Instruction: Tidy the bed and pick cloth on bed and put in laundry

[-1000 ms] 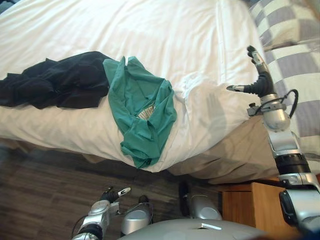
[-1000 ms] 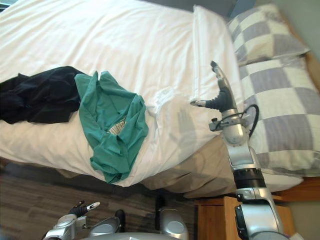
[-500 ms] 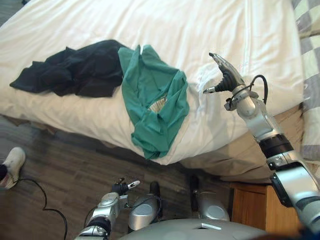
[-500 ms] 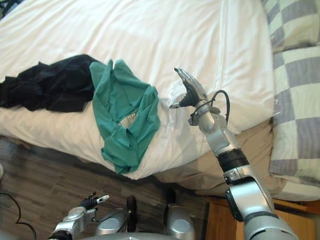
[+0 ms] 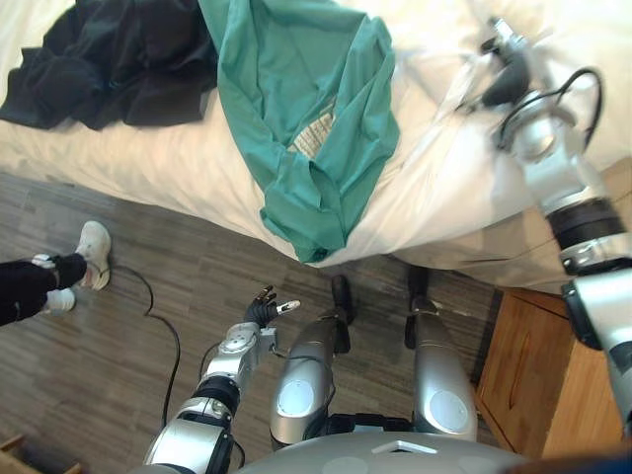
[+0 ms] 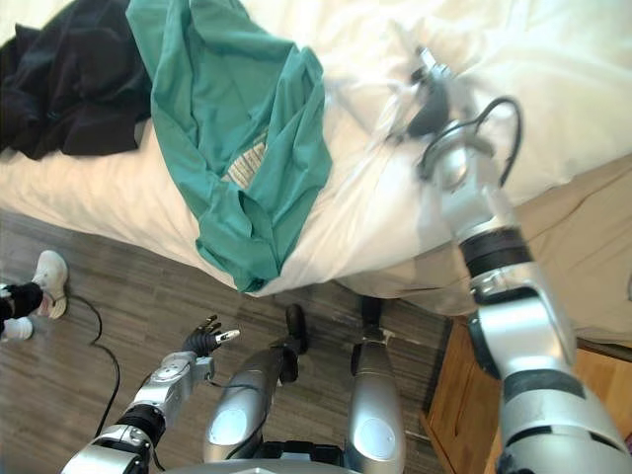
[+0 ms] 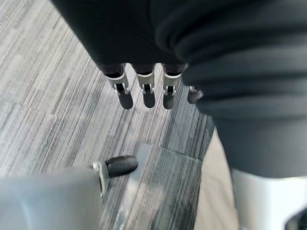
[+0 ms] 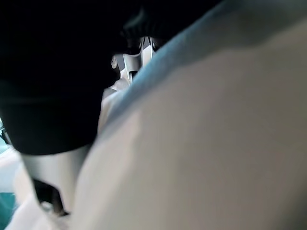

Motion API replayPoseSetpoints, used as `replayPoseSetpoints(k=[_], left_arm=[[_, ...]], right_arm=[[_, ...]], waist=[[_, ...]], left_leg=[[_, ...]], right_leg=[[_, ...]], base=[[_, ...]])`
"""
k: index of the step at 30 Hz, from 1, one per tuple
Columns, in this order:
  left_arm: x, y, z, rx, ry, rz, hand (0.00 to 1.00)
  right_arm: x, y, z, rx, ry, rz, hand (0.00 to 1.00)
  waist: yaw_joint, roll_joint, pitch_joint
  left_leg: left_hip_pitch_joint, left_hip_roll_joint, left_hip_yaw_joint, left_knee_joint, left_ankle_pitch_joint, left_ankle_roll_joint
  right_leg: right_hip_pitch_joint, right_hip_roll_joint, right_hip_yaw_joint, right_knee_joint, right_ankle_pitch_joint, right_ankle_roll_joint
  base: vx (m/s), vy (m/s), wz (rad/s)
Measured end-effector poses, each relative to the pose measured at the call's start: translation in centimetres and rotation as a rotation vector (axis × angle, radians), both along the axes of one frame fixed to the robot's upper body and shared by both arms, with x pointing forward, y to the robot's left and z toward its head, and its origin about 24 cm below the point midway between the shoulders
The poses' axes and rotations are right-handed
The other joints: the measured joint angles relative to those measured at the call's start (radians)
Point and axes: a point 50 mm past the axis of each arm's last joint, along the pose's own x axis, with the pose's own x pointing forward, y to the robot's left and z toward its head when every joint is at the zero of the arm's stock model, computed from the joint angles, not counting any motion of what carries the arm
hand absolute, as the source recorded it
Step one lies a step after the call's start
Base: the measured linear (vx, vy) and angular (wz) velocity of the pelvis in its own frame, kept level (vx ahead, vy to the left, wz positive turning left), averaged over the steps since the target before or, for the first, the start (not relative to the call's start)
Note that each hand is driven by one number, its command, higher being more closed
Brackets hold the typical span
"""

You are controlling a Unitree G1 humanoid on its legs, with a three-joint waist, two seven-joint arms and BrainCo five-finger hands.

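Observation:
A green shirt (image 5: 306, 109) lies crumpled on the white bed sheet (image 5: 434, 188), its lower end drooping over the bed's edge. A black garment (image 5: 109, 59) lies bunched beside it to the left, touching it. My right hand (image 5: 506, 71) is against a rumpled fold of the sheet just right of the green shirt; in the right wrist view white sheet (image 8: 216, 143) covers most of the hand. My left hand (image 5: 259, 314) hangs low over the floor, open, its straight fingers (image 7: 144, 91) holding nothing.
Grey wood floor (image 5: 99, 365) runs along the bed's near side. A person's leg and white shoes (image 5: 69, 267) stand at the left by the bed. A wooden nightstand (image 5: 523, 375) sits at the lower right.
The view has tipped down toward the floor. My right hand has come down to the rumpled sheet beside the green shirt. The left hand stays low.

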Motion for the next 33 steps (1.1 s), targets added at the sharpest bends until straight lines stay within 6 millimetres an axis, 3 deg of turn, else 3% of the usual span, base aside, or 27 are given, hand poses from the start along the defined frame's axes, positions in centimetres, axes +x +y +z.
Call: replayPoseSetpoints(k=[5, 11, 14, 19, 21, 22, 24, 25, 27, 28, 30, 33], left_arm=[[-0.1, -0.6, -0.1, -0.009, 0.009, -0.023, 0.0], [0.6, -1.1, 0.8, -0.04, -0.062, -0.05, 0.0], [0.2, -1.2, 0.8, -0.059, -0.076, -0.065, 0.0], [-0.9, -1.1, 0.2, -0.083, -0.051, -0.055, 0.0], [-1.4, -1.2, -0.2, -0.092, -0.031, -0.047, 0.0], [-1.5, -1.2, -0.4, -0.096, -0.022, -0.042, 0.0], [-2.4, -1.4, -1.0, -0.103, 0.011, -0.028, 0.0], [-2.6, -1.5, -1.2, -0.106, 0.019, -0.026, 0.0], [-4.0, -1.9, -2.0, -0.123, 0.057, -0.015, 0.0], [-4.3, -2.1, -2.2, -0.128, 0.066, -0.012, 0.0], [-5.8, -2.4, -3.3, -0.139, 0.133, 0.005, 0.0], [-7.9, -2.3, -4.4, -0.132, 0.203, 0.044, 0.0]], right_arm=[[-0.4, -0.9, 0.7, 0.069, -0.011, 0.044, 1.0], [-0.5, -2.2, -0.5, 0.269, -0.024, 0.089, 1.0], [-1.3, -3.9, -3.0, 0.423, -0.047, 0.076, 1.0], [-3.1, -4.0, -7.1, 0.63, -0.135, 0.086, 1.0], [-4.3, -3.5, -10.4, 0.724, -0.143, 0.061, 1.0], [-4.7, -3.3, -11.5, 0.75, -0.135, 0.052, 0.0], [-6.5, -2.9, -16.5, 0.866, -0.075, -0.02, 0.0], [-7.1, -2.8, -17.9, 0.896, -0.057, -0.04, 0.0], [-9.8, -2.4, -22.4, 1.023, -0.019, -0.124, 0.0], [-10.5, -2.4, -23.5, 1.051, -0.009, -0.149, 0.0], [-13.7, -2.5, -28.1, 1.245, 0.033, -0.283, 0.0], [-17.6, -2.0, -33.4, 1.419, 0.127, -0.493, 0.0]], waist=[[-0.003, 0.008, 0.003], [-0.009, 0.012, 0.002], [-0.01, 0.012, 0.002], [-0.037, 0.006, 0.001], [-0.06, -0.012, -0.015], [-0.063, -0.021, -0.031], [-0.076, -0.066, -0.09], [-0.077, -0.077, -0.105], [-0.088, -0.102, -0.167], [-0.09, -0.106, -0.179], [-0.098, -0.103, -0.233], [-0.115, -0.096, -0.263]], left_leg=[[-0.005, -0.009, 0.024, -0.024, 0.01, 0.007], [0.02, -0.015, 0.053, -0.027, 0.009, 0.008], [0.069, -0.013, 0.069, -0.027, -0.008, 0.011], [0.138, -0.007, 0.142, -0.019, -0.048, 0.016], [0.176, 0.003, 0.164, -0.009, -0.071, 0.01], [0.18, 0.005, 0.168, -0.01, -0.074, 0.007], [0.217, 0.014, 0.183, -0.028, -0.082, -0.005], [0.231, 0.016, 0.189, -0.034, -0.084, -0.008], [0.285, 0.019, 0.205, -0.068, -0.086, -0.012], [0.297, 0.018, 0.213, -0.075, -0.087, -0.013], [0.339, 0.012, 0.227, -0.105, -0.088, -0.014], [0.388, 0.01, 0.251, -0.137, -0.091, -0.019]], right_leg=[[-0.009, -0.005, 0.013, -0.042, 0.03, 0.008], [0.027, -0.008, 0.034, -0.092, 0.061, 0.015], [0.088, -0.003, 0.052, -0.132, 0.074, 0.019], [0.148, 0.004, 0.116, -0.186, 0.092, 0.028], [0.187, 0.013, 0.137, -0.2, 0.097, 0.035], [0.189, 0.015, 0.141, -0.203, 0.097, 0.035], [0.213, 0.029, 0.154, -0.213, 0.096, 0.036], [0.223, 0.034, 0.162, -0.216, 0.095, 0.036], [0.252, 0.045, 0.174, -0.217, 0.086, 0.037], [0.26, 0.046, 0.18, -0.217, 0.08, 0.037], [0.279, 0.049, 0.198, -0.217, 0.066, 0.037], [0.31, 0.055, 0.22, -0.217, 0.055, 0.038]], base=[[0.03, 0.024, -0.09], [0.03, 0.023, -0.13], [0.04, 0.02, -0.23], [0.05, 0.019, -0.48], [0.08, 0.013, -0.41], [0.1, 0.002, -0.25], [0.12, -0.017, -0.27], [0.12, -0.023, -0.37], [0.1, -0.016, -0.31], [0.11, -0.001, -0.28], [0.09, 0.008, -0.26], [0.05, 0.0, -0.25]])
